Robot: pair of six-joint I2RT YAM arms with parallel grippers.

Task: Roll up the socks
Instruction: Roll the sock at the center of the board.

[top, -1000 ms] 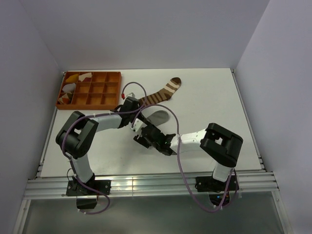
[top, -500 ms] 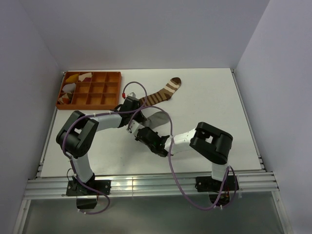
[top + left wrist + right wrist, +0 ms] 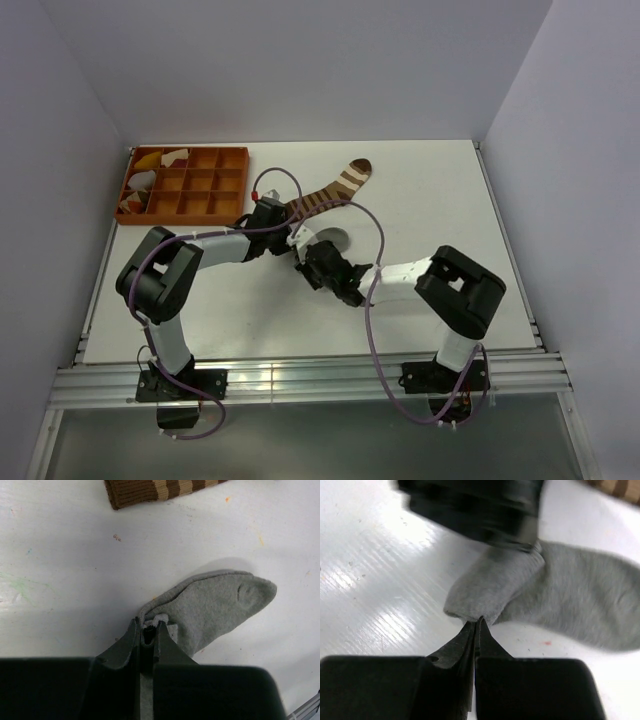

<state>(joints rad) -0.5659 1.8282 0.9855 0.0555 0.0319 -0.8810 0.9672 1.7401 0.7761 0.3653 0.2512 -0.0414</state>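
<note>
From where I stand the left arm (image 3: 215, 246) rises from its base, bends sharply at the elbow near the left edge of the table (image 3: 430, 200) and lies low across it toward the middle. The right arm (image 3: 400, 275) folds back on itself and stretches its forearm leftward. So the left claw (image 3: 148, 628) and the right claw (image 3: 476, 622) meet nose to nose over the grey sock (image 3: 215, 605). That sock lies mid-table, toe pointing away from the left claw, its cuff end doubled over. The brown striped sock (image 3: 150, 490) lies flat just beyond it, not touching it, running toward the far edge. The left claw is almost fully closed, with the folded cuff pinched in the narrow gap between its fingers — its own camera shows that plainly, where the overhead view gives only two black heads crowded together. The right claw is clamped tight, tips pressed together right at the near edge of the fold; whether any cloth is caught between them I cannot tell. Its camera also shows the left claw's dark body at the sock's far side. Only the overhead view takes in the orange tray (image 3: 210, 151) at the far left corner.
</note>
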